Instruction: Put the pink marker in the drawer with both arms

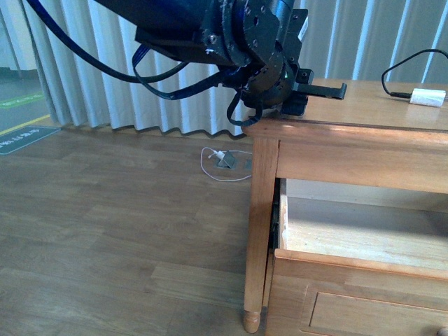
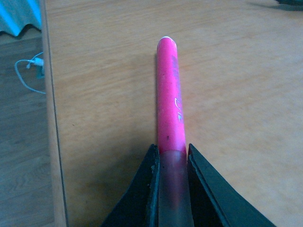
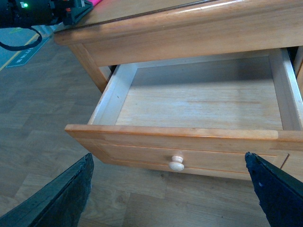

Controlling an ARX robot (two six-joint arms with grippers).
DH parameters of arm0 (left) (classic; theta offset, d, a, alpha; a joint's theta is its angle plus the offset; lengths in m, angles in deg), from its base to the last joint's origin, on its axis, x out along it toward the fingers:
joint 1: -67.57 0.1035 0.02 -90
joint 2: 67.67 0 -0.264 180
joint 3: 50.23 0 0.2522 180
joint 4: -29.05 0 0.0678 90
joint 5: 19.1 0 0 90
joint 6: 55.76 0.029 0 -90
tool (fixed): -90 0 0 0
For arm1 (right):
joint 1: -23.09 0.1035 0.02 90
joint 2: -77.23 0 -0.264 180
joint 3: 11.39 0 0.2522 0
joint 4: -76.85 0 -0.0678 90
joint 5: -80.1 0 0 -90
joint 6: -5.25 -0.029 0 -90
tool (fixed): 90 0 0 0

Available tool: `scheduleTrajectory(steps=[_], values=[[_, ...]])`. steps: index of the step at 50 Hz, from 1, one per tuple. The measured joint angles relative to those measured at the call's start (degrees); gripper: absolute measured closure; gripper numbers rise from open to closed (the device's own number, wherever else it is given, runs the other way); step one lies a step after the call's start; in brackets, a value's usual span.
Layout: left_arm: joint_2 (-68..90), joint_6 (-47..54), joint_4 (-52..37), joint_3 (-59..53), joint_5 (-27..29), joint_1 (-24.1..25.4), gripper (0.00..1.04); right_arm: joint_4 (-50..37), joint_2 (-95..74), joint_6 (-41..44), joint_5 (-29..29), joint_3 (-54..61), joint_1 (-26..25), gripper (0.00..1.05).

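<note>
Pink marker (image 2: 168,94) lay along the counter (image 2: 236,94) with its near end pinched between the left fingers (image 2: 144,189). They were closed snugly against both its sides, and the held part was lost in their shadow. From that hold its long axis ran straight out ahead of the fingers, in line with them, to a pale rounded tip. It ran parallel to the counter's side edge and near it. Whether it rested on the wood or hung just clear of it, I could not tell.

Seen from the front, the left arm (image 1: 231,28) hunched over the counter's left corner and hid the pink marker altogether. Below the top and further to the right, the drawer (image 3: 170,134) stood pulled well out, with nothing showing in its pale inside. The right fingers (image 3: 66,198) were spread wide and held nothing. They hung before the drawer's face, either side of its knob (image 3: 176,163) and apart from it.

So the left arm had the marker and the right was nearer the drawer. To my eye, the carry would have to bring the marker forward off the counter and down over the drawer's rim. Farthest off, a white adapter (image 1: 427,96) sat well apart on the counter.
</note>
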Motion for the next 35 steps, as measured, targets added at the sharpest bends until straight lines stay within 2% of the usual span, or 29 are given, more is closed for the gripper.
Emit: scheduleTrajectory(steps=[8,19,27,35], values=[[-6.8,1.6,-7.0,-11.2,-6.0,0.7,0.9,0.0,0.0,0.0,0.0,0.0,0.0,0.08],[-20.2,6.0,-14.0,-25.4,-17.2,1.4,0.9,0.0,0.0,0.0,0.0,0.0,0.0,0.08],[-28.2,11.8,-13.1,-32.5,-24.4,1.5,0.9,0.0,0.0,0.0,0.0,0.0,0.0,0.08],[-29.6,18.6,-9.6,-35.4,-26.2,0.0,0.91,0.0,0.0,0.0,0.0,0.0,0.0,0.08]])
